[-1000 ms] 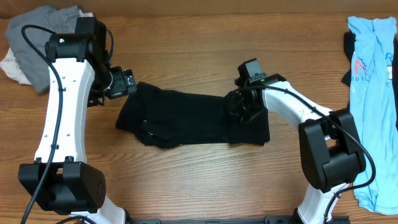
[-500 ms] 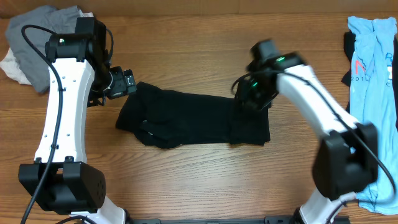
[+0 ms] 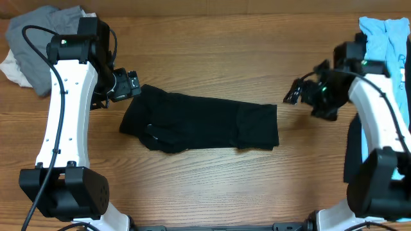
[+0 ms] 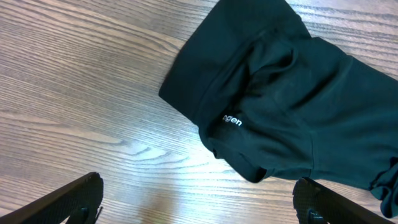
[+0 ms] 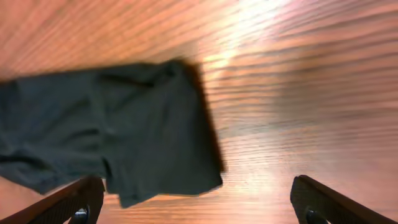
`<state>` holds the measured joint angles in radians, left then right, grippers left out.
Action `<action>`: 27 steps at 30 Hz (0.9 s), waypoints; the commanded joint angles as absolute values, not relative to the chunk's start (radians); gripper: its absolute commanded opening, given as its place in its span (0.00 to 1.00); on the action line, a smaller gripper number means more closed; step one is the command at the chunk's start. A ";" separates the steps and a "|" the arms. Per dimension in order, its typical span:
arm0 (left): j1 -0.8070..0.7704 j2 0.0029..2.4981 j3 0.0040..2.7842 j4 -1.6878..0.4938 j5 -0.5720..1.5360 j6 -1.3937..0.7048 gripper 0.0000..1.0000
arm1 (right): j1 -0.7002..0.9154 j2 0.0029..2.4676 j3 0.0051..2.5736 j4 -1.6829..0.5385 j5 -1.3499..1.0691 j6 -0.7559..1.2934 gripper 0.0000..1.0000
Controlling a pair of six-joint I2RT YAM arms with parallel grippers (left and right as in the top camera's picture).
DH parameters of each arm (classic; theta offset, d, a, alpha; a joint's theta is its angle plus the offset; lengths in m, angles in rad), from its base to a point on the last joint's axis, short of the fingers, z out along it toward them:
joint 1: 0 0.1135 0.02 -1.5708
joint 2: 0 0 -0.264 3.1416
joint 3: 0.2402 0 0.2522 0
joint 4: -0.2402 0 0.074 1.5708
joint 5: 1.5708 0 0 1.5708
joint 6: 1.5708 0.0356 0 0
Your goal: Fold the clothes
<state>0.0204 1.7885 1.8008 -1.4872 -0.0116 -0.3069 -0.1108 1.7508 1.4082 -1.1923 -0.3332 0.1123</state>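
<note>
bench: your black T-shirt lies mid-bench as a long folded strip, rumpled at its left end | left claw: spread wide, empty, just beside the shirt's left corner | right claw: spread wide, empty, clear of the right edge | risk: if you pinch only one layer, the fold slides open

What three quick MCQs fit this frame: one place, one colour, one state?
1. Where is the black T-shirt?
A) far right edge
B) middle of the table
C) on the grey pile

2. Colour of the right-edge shirt?
A) light blue
B) green
C) yellow

3. The right jaws are?
A) shut on the T-shirt
B) shut on the blue shirt
C) open, empty

Key:
1: B, the overhead view shows it centred.
2: A, it is plainly light blue.
3: C, the right wrist view shows the fingers wide apart with nothing between.
</note>
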 commanded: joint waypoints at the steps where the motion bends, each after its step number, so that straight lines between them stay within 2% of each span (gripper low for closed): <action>1: 0.023 1.773 1.819 -1.488 -0.003 -0.291 1.00 | -0.107 1.796 1.278 -1.097 -0.521 -0.016 1.00; 9: 0.023 1.773 1.819 -1.490 -0.002 -0.292 1.00 | -0.107 1.826 1.106 -0.934 -0.609 -0.020 1.00; 27: 0.023 1.773 1.819 -1.488 -0.003 -0.291 1.00 | -0.065 1.897 1.010 -0.794 -0.702 0.047 0.99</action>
<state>0.0204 1.7885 1.8008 -1.4899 -0.0113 -0.3069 -0.0879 1.8519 1.0336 -0.8062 -0.7025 0.0242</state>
